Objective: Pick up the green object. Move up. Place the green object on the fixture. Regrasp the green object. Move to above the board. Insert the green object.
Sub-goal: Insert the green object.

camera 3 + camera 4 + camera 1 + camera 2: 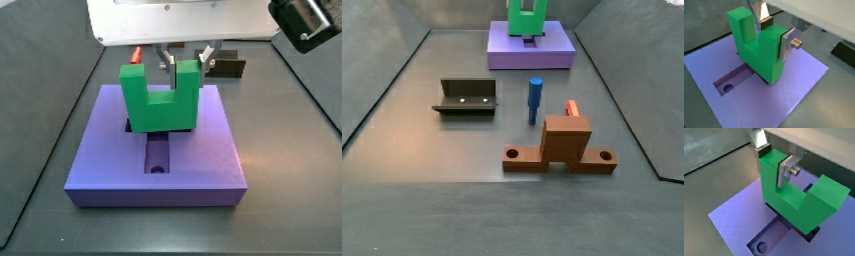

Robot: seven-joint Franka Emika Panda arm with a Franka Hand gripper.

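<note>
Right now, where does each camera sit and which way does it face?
Wrist view: on the arm, looking down past the end effector at the green object on the board.
Wrist view: the same, from the opposite side; both silver fingers show.
Side view: close, facing the board's long edge.
Side view: far off, past the fixture.
All four share the green object.

Work surface: a flat, dark grey matte floor (pixel 436 150). In a side view, grey wall panels rise at a slant from its left (pixel 376 50) and far (pixel 462 12) edges. Lighting is even and diffuse, producing faint sheen on the floor.
</note>
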